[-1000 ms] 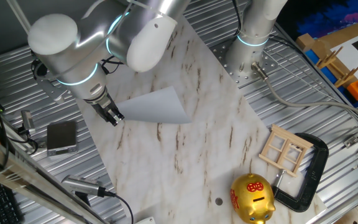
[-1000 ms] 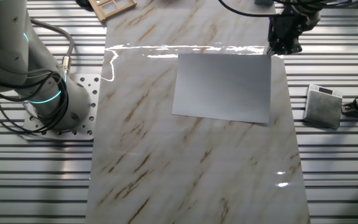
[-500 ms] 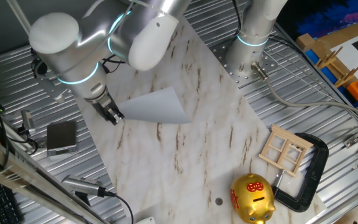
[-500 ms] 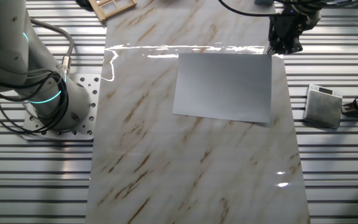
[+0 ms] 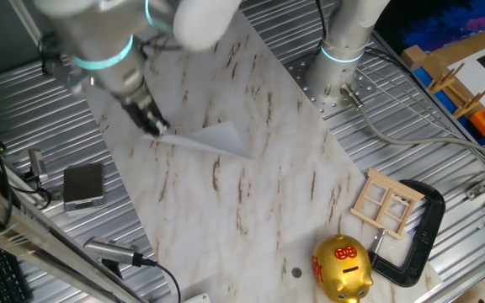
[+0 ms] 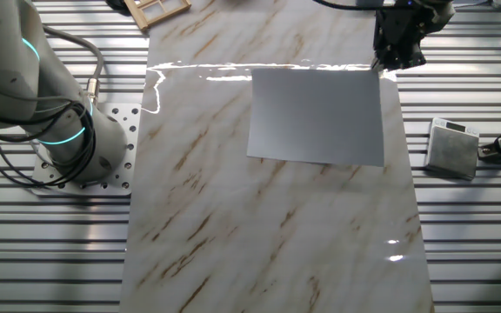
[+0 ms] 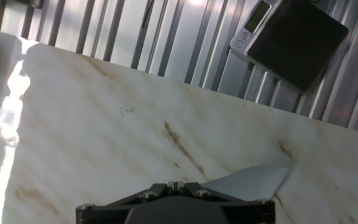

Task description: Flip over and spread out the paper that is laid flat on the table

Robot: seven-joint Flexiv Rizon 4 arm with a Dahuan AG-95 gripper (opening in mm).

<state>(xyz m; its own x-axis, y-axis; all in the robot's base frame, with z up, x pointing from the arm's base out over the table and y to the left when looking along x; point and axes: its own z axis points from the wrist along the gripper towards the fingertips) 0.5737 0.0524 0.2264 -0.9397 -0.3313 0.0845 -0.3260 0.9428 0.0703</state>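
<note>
The white paper (image 5: pixel 213 137) lies on the marble table (image 5: pixel 251 194), with its corner next to my gripper raised off the slab. My gripper (image 5: pixel 151 126) is shut on that corner, blurred by motion. In the other fixed view the gripper (image 6: pixel 396 56) stands at the far right corner of the paper (image 6: pixel 317 117), near the right edge of the table (image 6: pixel 259 235). In the hand view the jaws are closed together at my gripper (image 7: pixel 174 185), and a strip of the paper (image 7: pixel 253 180) runs off to the right above the table (image 7: pixel 104 124).
A small grey square box (image 5: pixel 83 185) sits on the ribbed metal beside the slab, also in the other fixed view (image 6: pixel 452 148) and the hand view (image 7: pixel 291 34). A gold piggy bank (image 5: pixel 341 268), wooden frame (image 5: pixel 386 202) and black clamp (image 5: pixel 415 231) stand at one end. A second arm's base (image 6: pixel 50 113) stands alongside.
My gripper has risen and moved back with the paper's corner in it. That corner has lifted, and the sheet has shifted slightly toward the gripper's side.
</note>
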